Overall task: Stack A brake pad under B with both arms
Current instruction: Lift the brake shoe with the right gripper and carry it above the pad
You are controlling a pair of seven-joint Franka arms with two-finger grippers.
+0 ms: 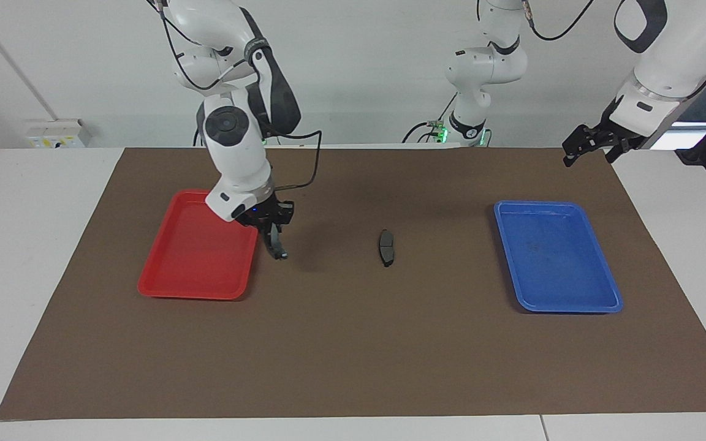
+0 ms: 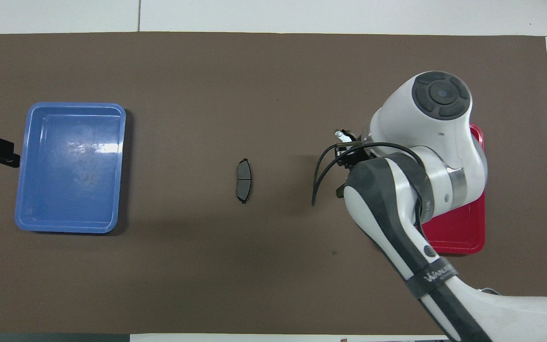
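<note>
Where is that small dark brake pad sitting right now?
The short brake pad lies flat on the brown mat mid-table, between the red tray and the blue tray, untouched by either gripper.
</note>
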